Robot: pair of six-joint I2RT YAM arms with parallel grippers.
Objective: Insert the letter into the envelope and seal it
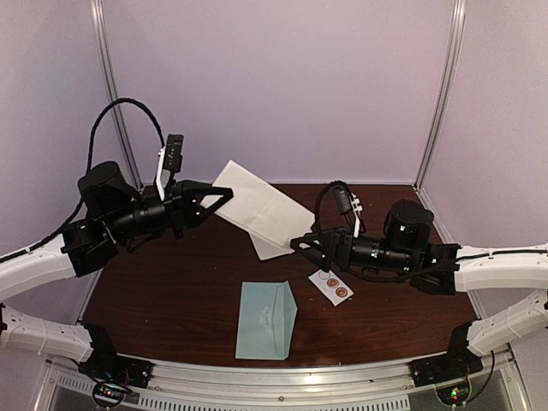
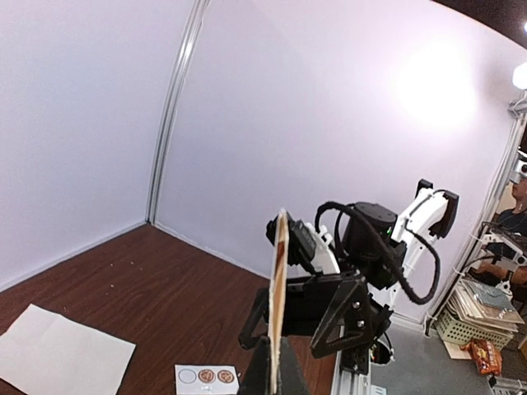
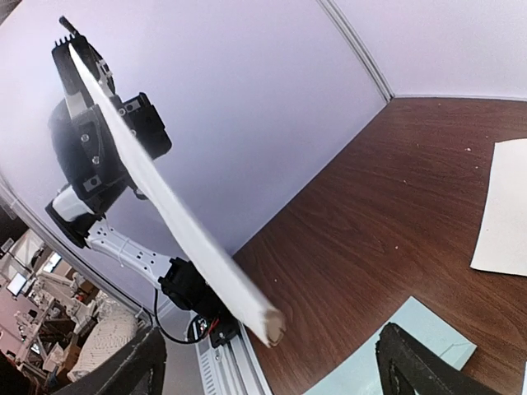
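Note:
My left gripper [image 1: 224, 195] is shut on one edge of the white folded letter [image 1: 265, 204] and holds it in the air over the back of the table. In the left wrist view the letter [image 2: 280, 288] shows edge-on, upright between the shut fingers of the left gripper [image 2: 278, 364]. My right gripper [image 1: 299, 244] is open, just below the letter's far end. In the right wrist view that free end [image 3: 268, 317] hangs between the wide-spread fingers [image 3: 409, 362] without touching them. The teal envelope [image 1: 267, 319] lies flat near the front edge, and a corner of it [image 3: 395, 350] shows below the right gripper.
A white strip of round stickers [image 1: 331, 286] lies right of the envelope, under the right wrist; it also shows in the left wrist view [image 2: 206, 376]. A loose white sheet [image 2: 58, 358] lies flat on the brown table [image 1: 171, 291]. Walls close the back and sides.

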